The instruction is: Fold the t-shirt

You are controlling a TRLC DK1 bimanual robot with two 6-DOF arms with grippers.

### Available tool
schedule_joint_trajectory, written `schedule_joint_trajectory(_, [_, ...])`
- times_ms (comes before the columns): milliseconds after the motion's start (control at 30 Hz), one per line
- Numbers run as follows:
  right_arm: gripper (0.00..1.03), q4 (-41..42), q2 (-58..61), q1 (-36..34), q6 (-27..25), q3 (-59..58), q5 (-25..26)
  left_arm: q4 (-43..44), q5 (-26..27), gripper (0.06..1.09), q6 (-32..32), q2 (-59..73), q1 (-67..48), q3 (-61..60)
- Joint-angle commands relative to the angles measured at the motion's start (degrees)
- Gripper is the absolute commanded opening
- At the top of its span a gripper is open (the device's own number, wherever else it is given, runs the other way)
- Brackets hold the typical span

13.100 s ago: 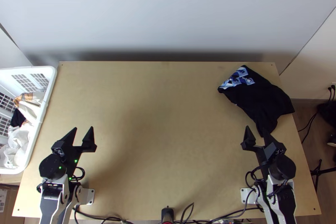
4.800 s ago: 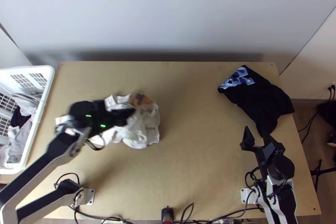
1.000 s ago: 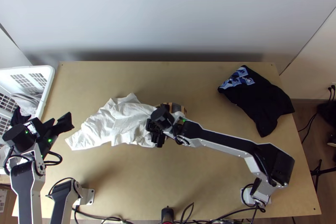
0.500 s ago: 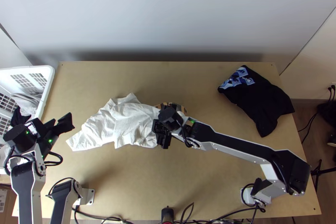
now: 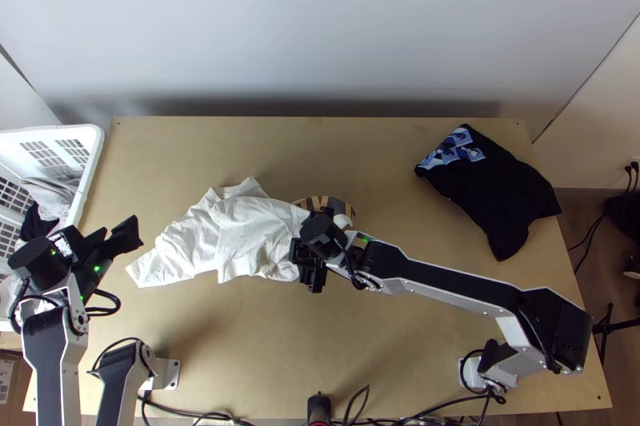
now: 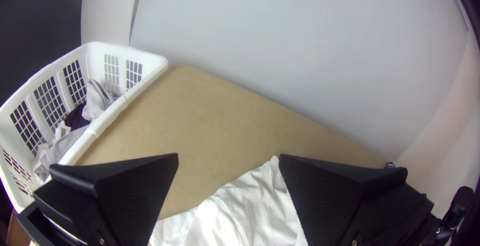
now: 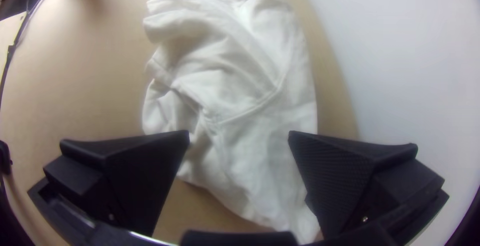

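T-shirt: white (image 5: 240,234), lying on the wooden bench (image 5: 400,186) from left of the middle to the middle; partly spread, rumpled, no neat fold made.
Shirt's outline: a corner trails toward the basket side; another points to the far wall.
Patterned part: tan and dark (image 5: 304,203), at the shirt's end by the right gripper (image 5: 310,262).
Shirt close up: creases and a curved seam (image 7: 250,110) in the right wrist view, cloth bunched along one side and flatter along the other.
Right arm: reaches across from its base to the middle of the bench, its gripper at the patterned end of the shirt.
Right gripper: fingers spread wide in its wrist view, white cloth showing between them; whether they touch it, cannot tell.
Left arm: at the left side of the bench, its gripper (image 5: 119,224) between basket and shirt, near the shirt's trailing corner.
Left gripper: fingers well apart in its wrist view, nothing pinched; bare bench and part of the shirt seen past them.
Basket: white plastic with slotted walls (image 5: 90,156), at the bench's left edge; holds light grey cloth (image 5: 50,190) and a dark piece (image 5: 36,222).
Second garment: black (image 5: 500,194), loosely laid at the far right of the bench, blue-and-white print (image 5: 454,150) uppermost at one end, well apart from the white shirt.
Near edge: black cables (image 5: 192,416) along it.
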Motion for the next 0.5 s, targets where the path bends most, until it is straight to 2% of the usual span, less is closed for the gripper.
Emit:
schedule_joint_trajectory(0, [0.92, 0.87, 0.22, 0.25, -0.32, 1.09, 0.09, 0.69, -0.01, 1.04, -0.05, 0.10, -0.05, -0.49])
schedule_joint_trajectory(100, [0.92, 0.87, 0.30, 0.25, -0.49, 1.27, 0.09, 0.78, -0.01, 1.04, -0.32, 0.27, -0.14, -0.76])
schedule_joint_trajectory(167, [0.88, 0.87, 0.13, 0.25, -0.67, 1.18, 0.09, 0.95, 0.08, 1.04, -0.58, 0.27, -0.23, -0.76])
schedule_joint_trajectory(467, [0.88, 1.13, 0.13, 0.25, -0.49, 1.71, 0.09, 1.39, 0.08, 1.04, -0.58, 0.54, -0.23, -0.76])
